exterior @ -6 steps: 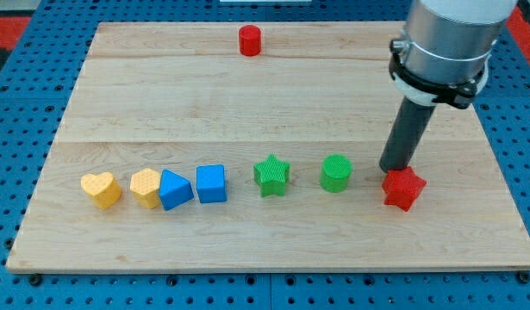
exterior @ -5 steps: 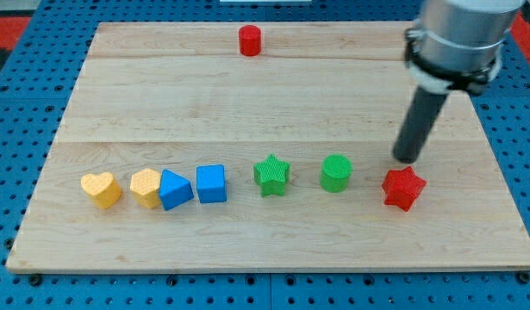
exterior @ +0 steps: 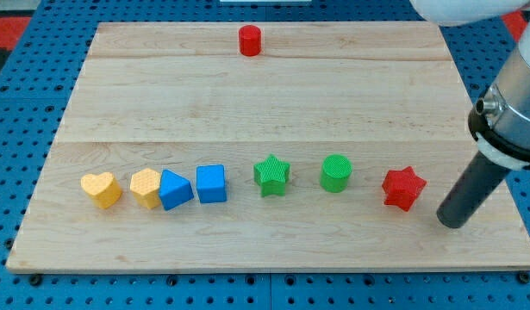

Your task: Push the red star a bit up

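Wooden board (exterior: 247,95) on blue pegboard: red star (exterior: 404,188) near the right edge, my tip (exterior: 452,223) just beside its lower right, holding nothing (no jaws), probably positioning to shove upward.

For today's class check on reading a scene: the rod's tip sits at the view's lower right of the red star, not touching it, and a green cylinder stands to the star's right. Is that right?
One thing is wrong. The camera view shows the green cylinder to the left of the red star, not its right. My tip does sit lower right of the star, apart from it.
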Controlling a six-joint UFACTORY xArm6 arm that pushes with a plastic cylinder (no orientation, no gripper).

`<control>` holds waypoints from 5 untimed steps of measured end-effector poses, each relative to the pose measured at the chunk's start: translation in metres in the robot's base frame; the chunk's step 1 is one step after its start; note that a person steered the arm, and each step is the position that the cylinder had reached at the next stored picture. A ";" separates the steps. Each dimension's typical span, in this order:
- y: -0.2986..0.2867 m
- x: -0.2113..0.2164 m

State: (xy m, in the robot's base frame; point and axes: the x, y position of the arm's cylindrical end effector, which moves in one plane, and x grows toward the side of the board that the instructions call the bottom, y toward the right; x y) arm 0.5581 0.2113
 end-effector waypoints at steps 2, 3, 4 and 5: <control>-0.014 0.010; -0.047 -0.004; -0.048 -0.014; -0.037 0.018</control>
